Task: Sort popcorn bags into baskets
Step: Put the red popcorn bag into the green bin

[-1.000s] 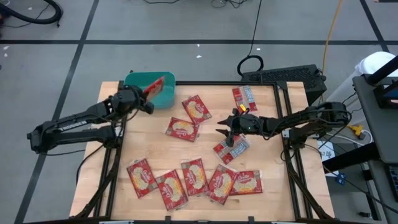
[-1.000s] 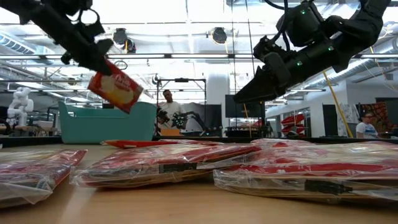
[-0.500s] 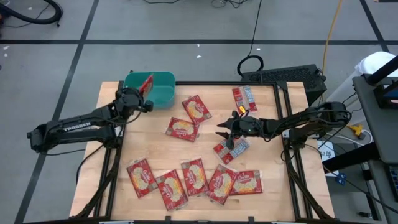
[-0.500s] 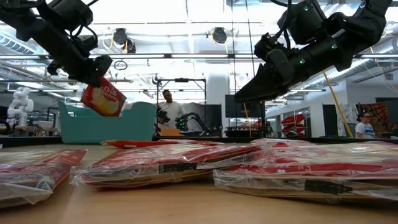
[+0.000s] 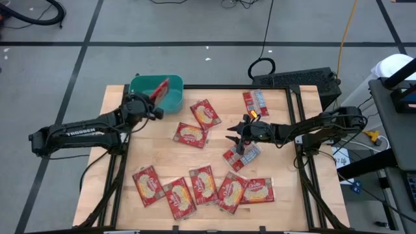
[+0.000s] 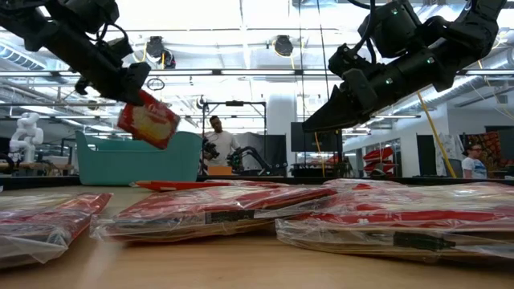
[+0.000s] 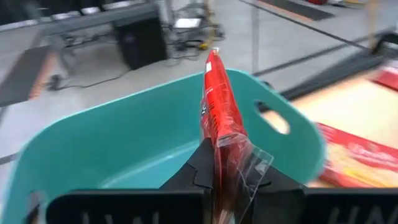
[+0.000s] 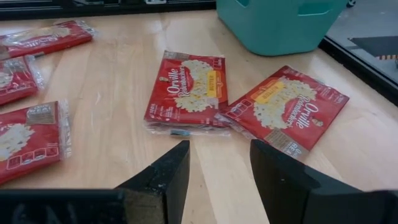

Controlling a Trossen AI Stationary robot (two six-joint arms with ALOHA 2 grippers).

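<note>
Over the teal bin [image 5: 158, 91] at the upper left of the overhead frame, a red popcorn bag [image 5: 159, 90] hangs in the air, pinched on edge by the left gripper [image 5: 151, 104]. Its fingers are closed tight on the packet's clear plastic seam, which shows up close in the left wrist view, where the held bag [image 7: 222, 124] stands upright above the bin's open interior [image 7: 124, 149]. From table height the same packet [image 6: 148, 121] tilts above the bin's near wall [image 6: 136, 160], clear of it.

Near the centre of the overhead frame, the right gripper [image 5: 233, 138] hovers with its fingers parted and nothing between them. Two red packets lie side by side just ahead of it, one [image 8: 188, 91] flat with its popcorn picture up, the other [image 8: 285, 107] angled beside it and overlapping its corner.

More packets are scattered on the wooden table [image 5: 273, 162]: one [image 5: 242, 156] directly beneath the right arm, a narrow one [image 5: 255, 102] towards the upper right, and a row of five [image 5: 203, 188] along the lower edge.

Behind the table in the table-height view, a person [image 6: 218, 142] stands in the room, and another person [image 6: 471, 163] sits at the far right.
</note>
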